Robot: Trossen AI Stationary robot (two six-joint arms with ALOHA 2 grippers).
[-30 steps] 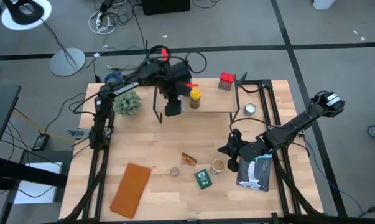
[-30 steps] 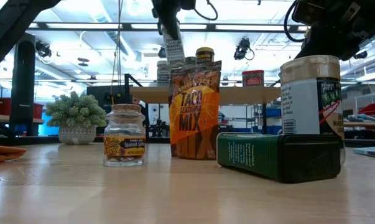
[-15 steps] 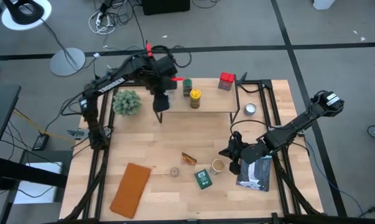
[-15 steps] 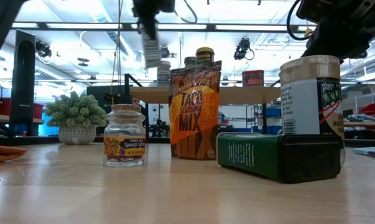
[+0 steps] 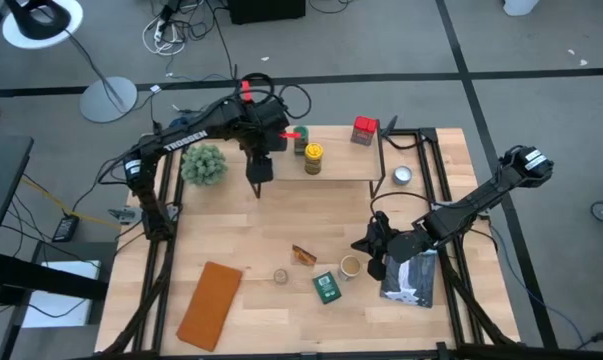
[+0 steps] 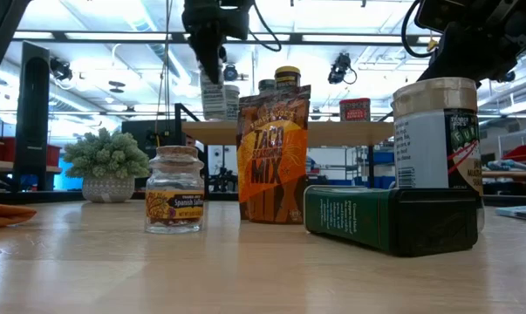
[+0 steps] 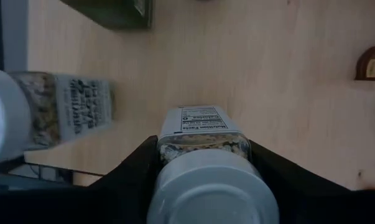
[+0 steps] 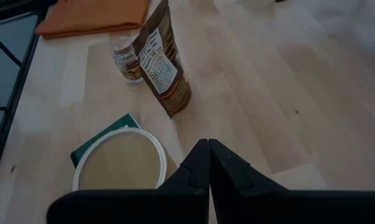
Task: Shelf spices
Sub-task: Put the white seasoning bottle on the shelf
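Left pincer (image 5: 260, 170) hangs over the left end of the shelf (image 5: 343, 170), pinching a white-lidded spice jar (image 7: 206, 171) held above the plank. Right pincer (image 8: 209, 163) rests pressed together, holding nothing, near a tan-lidded jar (image 5: 350, 266), a green tin (image 5: 327, 288) and a taco packet (image 6: 273, 153) on the surface (image 5: 261, 230).

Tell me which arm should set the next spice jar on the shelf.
Left. Its claw already grips a white-lidded spice jar right at the shelf's left end. The right claw is shut and empty, low over the table beside the tan-lidded jar, away from the shelf.
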